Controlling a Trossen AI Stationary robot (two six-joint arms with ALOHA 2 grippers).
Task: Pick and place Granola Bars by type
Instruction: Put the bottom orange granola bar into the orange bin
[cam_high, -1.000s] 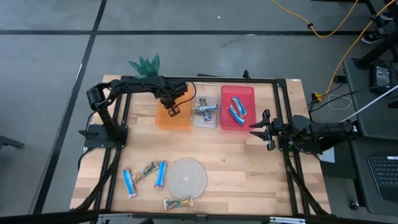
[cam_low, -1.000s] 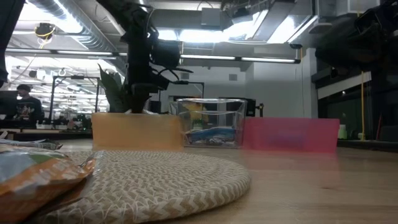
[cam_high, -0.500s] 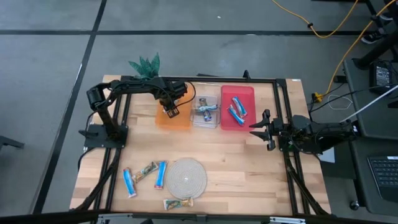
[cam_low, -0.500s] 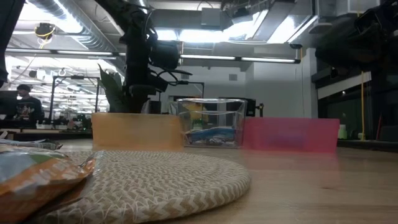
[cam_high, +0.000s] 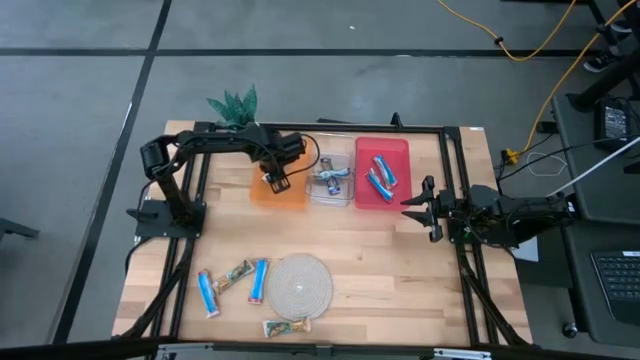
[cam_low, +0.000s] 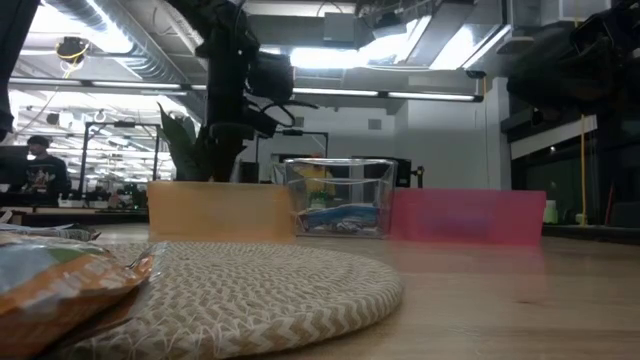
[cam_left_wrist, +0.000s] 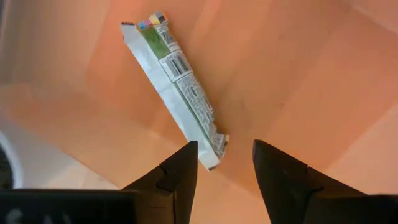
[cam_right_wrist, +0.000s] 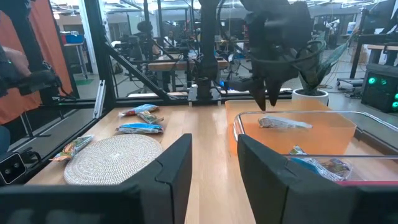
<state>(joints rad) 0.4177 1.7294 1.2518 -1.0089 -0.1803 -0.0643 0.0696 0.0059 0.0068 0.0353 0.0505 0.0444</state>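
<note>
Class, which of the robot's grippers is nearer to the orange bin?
Left. The left gripper hangs open directly over the orange bin, above a bar lying inside. The right gripper waits open past the red bin, farther off.

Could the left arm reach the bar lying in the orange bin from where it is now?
Probably yes. The left tool hangs open directly above the orange bin, and the bar lies flat and alone on the bin floor, with nothing between it and the open fingers.
</note>
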